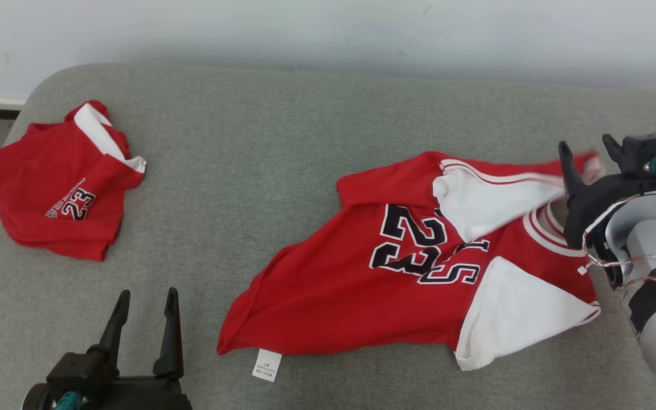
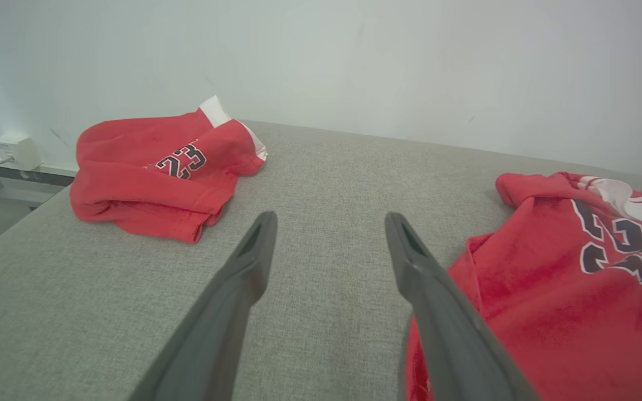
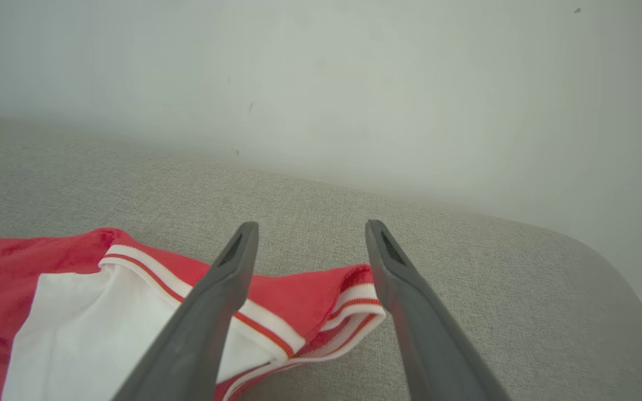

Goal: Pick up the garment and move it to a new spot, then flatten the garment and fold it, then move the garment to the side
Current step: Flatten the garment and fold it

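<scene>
A red jersey with white sleeves and a black "23", the garment (image 1: 362, 285), lies spread and crumpled on the grey cushioned surface (image 1: 259, 171), right of centre. My right gripper (image 1: 585, 145) hovers open over its far right sleeve end. In the right wrist view the fingers of that gripper (image 3: 310, 225) straddle the striped sleeve cuff of the garment (image 3: 310, 303) with nothing pinched between them. My left gripper (image 1: 148, 293) stands open at the lower left, just left of the garment's hem. In the left wrist view, this gripper (image 2: 329, 220) is empty, with the garment (image 2: 549, 312) at its right.
A second red garment (image 1: 49, 182) with "23" lies bundled at the far left of the surface, also visible as a red bundle (image 2: 148, 172) in the left wrist view. A white wall (image 1: 328, 34) runs behind. The surface's left edge drops to the floor near a wall socket (image 2: 14, 149).
</scene>
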### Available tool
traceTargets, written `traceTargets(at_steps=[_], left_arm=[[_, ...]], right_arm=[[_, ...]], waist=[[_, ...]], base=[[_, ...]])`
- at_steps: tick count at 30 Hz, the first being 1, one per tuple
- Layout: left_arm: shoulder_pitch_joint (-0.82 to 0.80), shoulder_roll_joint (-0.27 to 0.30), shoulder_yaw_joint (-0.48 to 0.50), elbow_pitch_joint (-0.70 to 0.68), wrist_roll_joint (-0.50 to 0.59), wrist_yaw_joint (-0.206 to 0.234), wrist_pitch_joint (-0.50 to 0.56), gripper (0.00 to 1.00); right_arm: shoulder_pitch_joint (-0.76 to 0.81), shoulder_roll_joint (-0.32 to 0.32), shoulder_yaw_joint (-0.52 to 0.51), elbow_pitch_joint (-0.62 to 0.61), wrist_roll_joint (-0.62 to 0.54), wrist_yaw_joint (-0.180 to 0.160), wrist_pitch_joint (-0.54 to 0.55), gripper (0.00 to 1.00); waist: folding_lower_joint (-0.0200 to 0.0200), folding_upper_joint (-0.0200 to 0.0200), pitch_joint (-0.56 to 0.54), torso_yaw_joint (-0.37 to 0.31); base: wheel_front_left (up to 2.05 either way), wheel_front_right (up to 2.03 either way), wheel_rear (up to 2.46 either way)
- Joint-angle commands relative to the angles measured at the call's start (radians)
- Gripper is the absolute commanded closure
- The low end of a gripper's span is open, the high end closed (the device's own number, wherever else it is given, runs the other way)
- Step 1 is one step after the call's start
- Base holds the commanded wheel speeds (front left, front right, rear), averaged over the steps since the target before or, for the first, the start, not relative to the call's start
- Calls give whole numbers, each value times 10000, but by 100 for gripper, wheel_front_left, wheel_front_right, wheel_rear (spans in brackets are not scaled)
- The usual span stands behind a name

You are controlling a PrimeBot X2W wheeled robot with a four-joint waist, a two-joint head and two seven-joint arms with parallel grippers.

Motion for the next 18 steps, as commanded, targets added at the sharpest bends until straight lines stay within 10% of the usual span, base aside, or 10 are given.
traceTargets(at_steps=[1,18], left_arm=[[-104,4,87,43,77,16,-4,0],[514,9,743,-156,391,-157,-4,0]], right_arm=[[222,93,30,56,-12,-27,-136,0],[3183,139,-992,-4340,205,-27,-398,0]], waist=[[-1,-1,-128,-219],[-1,-1,-912,-1480]], base=[[0,0,0],[0,0,0]])
